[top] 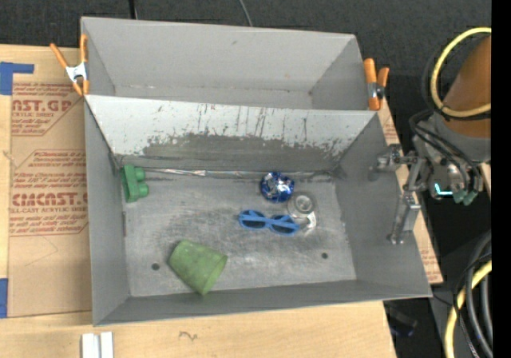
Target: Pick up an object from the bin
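My gripper hangs over the bin's right wall, beside the rim and apart from everything on the floor. Nearest to it lies a small silvery round thing at the right of the bin floor. Touching that thing on its left is a pair of blue sunglasses, lying flat. Just behind them rests a blue and white crumpled ball near the back wall.
A green cup lies on its side at the front left of the floor. A green block leans at the left wall near the back. The arm and its cables stand outside the bin on the right.
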